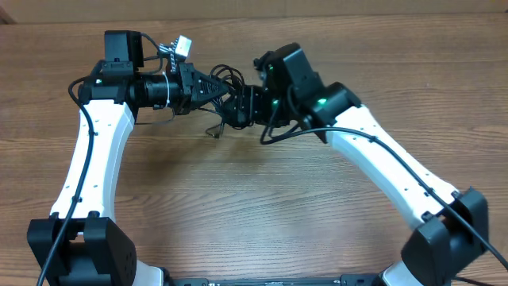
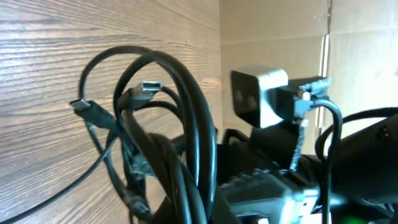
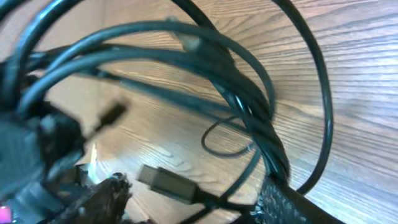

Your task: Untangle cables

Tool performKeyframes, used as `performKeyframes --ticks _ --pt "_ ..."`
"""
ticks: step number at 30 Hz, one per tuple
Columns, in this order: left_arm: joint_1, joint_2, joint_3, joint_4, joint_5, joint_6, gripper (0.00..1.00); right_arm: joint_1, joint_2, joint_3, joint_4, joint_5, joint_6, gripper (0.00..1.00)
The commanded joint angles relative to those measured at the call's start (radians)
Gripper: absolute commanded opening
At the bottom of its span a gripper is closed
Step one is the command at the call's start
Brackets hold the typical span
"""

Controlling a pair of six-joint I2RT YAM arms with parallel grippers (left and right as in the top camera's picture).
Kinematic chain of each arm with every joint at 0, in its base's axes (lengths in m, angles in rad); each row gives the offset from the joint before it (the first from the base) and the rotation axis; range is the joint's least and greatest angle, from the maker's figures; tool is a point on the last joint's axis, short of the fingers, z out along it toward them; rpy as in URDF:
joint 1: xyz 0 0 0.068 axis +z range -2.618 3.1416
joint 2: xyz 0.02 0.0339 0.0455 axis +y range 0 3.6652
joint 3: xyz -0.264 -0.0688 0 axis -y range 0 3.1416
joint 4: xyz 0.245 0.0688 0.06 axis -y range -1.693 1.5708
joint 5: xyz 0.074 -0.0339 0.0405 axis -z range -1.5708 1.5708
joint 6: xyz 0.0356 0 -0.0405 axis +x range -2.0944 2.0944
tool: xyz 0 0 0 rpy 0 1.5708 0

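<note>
At the far middle of the bench [image 1: 262,206], my left fingers [image 1: 210,87] clamp the knotted cables [image 1: 228,89] as an anchor. My right fingers [image 3: 283,202] stand apart among the loops, apparently hunting a strand.

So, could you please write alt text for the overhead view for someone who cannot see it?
A tangle of thin black cables sits between the robot's left gripper and right gripper, which meet over the far half of a wooden table. One plug end trails out below it.
</note>
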Motion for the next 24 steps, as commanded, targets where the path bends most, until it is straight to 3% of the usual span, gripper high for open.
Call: performKeyframes --ticks 1,4,9,14,19,24 --pt "0.031 -0.033 0.037 0.03 0.059 -0.078 0.05 -0.074 -0.104 -0.014 -0.05 -0.041 -0.025 0.76" --pt "0.031 -0.033 0.037 0.03 0.048 -0.183 0.04 -0.149 -0.19 -0.014 -0.074 -0.069 -0.025 0.78" --pt "0.031 -0.033 0.037 0.033 0.027 -0.366 0.04 -0.266 -0.166 -0.04 -0.117 -0.063 0.011 0.79" --pt "0.03 -0.033 0.037 0.059 0.076 -0.241 0.04 -0.293 -0.058 -0.046 -0.109 -0.138 0.013 0.79" --pt "0.019 -0.033 0.037 0.055 0.086 -0.122 0.05 -0.274 0.089 -0.046 0.003 -0.361 -0.018 0.76" --pt "0.018 -0.033 0.037 0.076 0.083 -0.116 0.04 -0.22 0.14 -0.046 -0.009 -0.355 -0.027 0.63"
